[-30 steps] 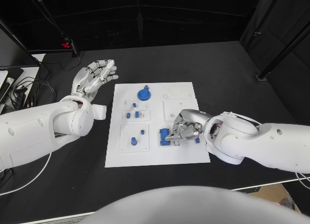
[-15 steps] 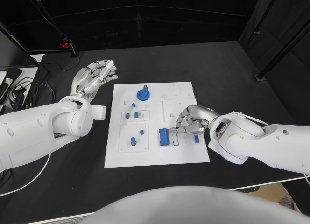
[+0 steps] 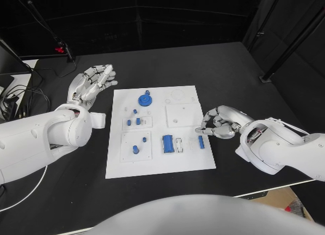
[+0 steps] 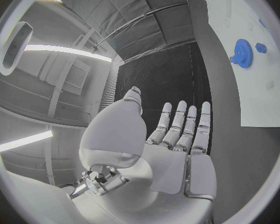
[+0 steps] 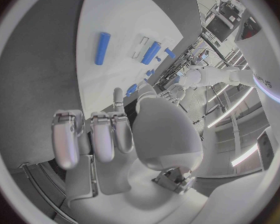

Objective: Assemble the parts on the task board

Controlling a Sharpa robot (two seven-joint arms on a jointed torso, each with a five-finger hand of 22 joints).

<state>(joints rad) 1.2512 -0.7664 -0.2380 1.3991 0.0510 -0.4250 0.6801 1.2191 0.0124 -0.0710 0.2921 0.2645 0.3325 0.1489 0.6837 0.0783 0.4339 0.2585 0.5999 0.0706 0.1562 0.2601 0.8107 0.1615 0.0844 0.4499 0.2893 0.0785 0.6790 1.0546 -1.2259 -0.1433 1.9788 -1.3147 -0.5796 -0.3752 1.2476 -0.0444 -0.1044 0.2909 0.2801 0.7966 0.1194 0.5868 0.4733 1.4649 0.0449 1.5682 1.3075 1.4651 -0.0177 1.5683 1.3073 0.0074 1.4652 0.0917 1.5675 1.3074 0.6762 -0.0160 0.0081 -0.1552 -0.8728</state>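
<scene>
The white task board point(image 3: 187, 161) lies in the middle of the table. A blue gear point(image 3: 145, 100) sits at its far end, with small blue pegs point(image 3: 132, 121) in a panel below it. A blue block point(image 3: 167, 143) and a narrow blue bar point(image 3: 200, 141) lie near the board's right side. My right hand point(image 3: 220, 123) hovers at the board's right edge beside the bar, fingers curled in with nothing in them. In the right wrist view my right hand point(image 5: 109, 134) faces the bar point(image 5: 102, 48) and block point(image 5: 152, 52). My left hand point(image 3: 92, 83) is held flat with fingers spread, left of the board's far corner.
Cables and equipment point(image 3: 7, 93) lie at the table's left edge. A dark pole point(image 3: 279, 49) stands at the back right. In the left wrist view the gear point(image 4: 241, 53) sits on the board point(image 4: 258, 94) beyond my left hand point(image 4: 177, 139).
My right hand has drawn back to the right, from over the blue block to the board's edge, leaving the block and bar uncovered. The left hand has kept its place; the camera has shifted.
</scene>
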